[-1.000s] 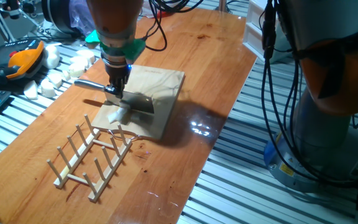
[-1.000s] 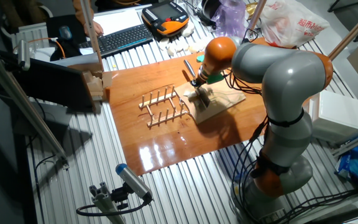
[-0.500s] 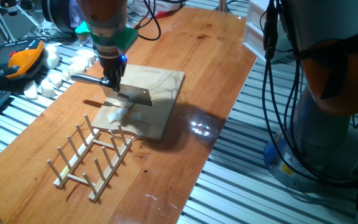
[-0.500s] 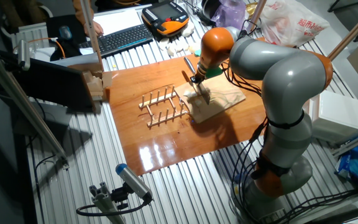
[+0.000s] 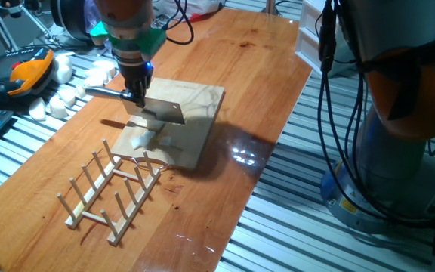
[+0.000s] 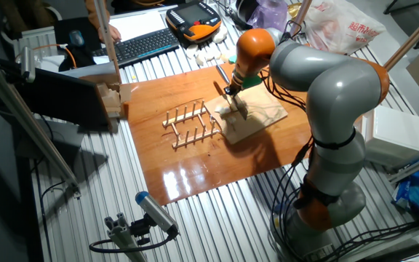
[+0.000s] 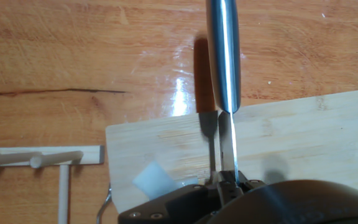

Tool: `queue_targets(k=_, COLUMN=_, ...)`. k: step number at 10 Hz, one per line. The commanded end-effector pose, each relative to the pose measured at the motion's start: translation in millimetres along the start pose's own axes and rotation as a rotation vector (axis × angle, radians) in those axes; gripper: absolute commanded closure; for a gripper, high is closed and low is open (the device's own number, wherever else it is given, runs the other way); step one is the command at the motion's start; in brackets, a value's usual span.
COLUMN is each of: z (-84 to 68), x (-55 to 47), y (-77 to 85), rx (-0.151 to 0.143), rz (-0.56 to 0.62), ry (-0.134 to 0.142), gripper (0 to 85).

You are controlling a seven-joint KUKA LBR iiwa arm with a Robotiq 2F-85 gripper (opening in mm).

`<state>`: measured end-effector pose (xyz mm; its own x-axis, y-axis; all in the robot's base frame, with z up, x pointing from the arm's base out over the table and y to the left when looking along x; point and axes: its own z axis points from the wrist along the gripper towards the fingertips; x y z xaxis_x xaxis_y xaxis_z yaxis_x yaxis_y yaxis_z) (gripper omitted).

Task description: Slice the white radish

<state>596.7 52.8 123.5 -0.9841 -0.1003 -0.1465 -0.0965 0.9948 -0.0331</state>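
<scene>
My gripper (image 5: pixel 134 97) is shut on a steel knife (image 5: pixel 165 112) and holds it level a little above the wooden cutting board (image 5: pixel 196 106). The handle (image 5: pixel 100 92) sticks out to the left. In the hand view the handle (image 7: pixel 222 56) points away from me, the blade (image 7: pixel 227 146) shows edge-on, and my fingertips (image 7: pixel 229 180) clamp it. A small white radish piece (image 7: pixel 154 180) lies on the board (image 7: pixel 303 137), left of the blade and apart from it. It also shows in the other fixed view, where the gripper (image 6: pixel 231 93) hangs over the board (image 6: pixel 257 118).
A wooden dish rack (image 5: pixel 112 189) stands right in front of the board, also in the hand view (image 7: pixel 42 158). A heap of blocky white chunks (image 5: pixel 66 87) lies at the table's back left. An orange teach pendant (image 5: pixel 25 72) and a keyboard (image 6: pixel 144 44) lie beyond.
My gripper has lifted the knife off the board. The blade now hangs free above the board.
</scene>
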Motion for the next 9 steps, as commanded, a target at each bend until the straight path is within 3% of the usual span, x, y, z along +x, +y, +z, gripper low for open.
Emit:
queue_targets(k=1, z=3.2, x=1.6, y=-3.8, rx=-0.008, rz=0.002, ry=-0.005, gripper=85.0)
queue_targets(k=2, z=6.3, x=1.8, y=-5.9, rx=-0.035, rz=0.014, ry=-0.004, gripper=85.0)
queue_targets(k=6, z=5.3, x=1.5, y=-4.3, rx=-0.028, rz=0.035, ry=0.004, gripper=85.0)
queue_targets(k=9, z=10.2, x=1.7, y=-3.8, rx=-0.031, rz=0.036, ry=-0.005, gripper=85.0)
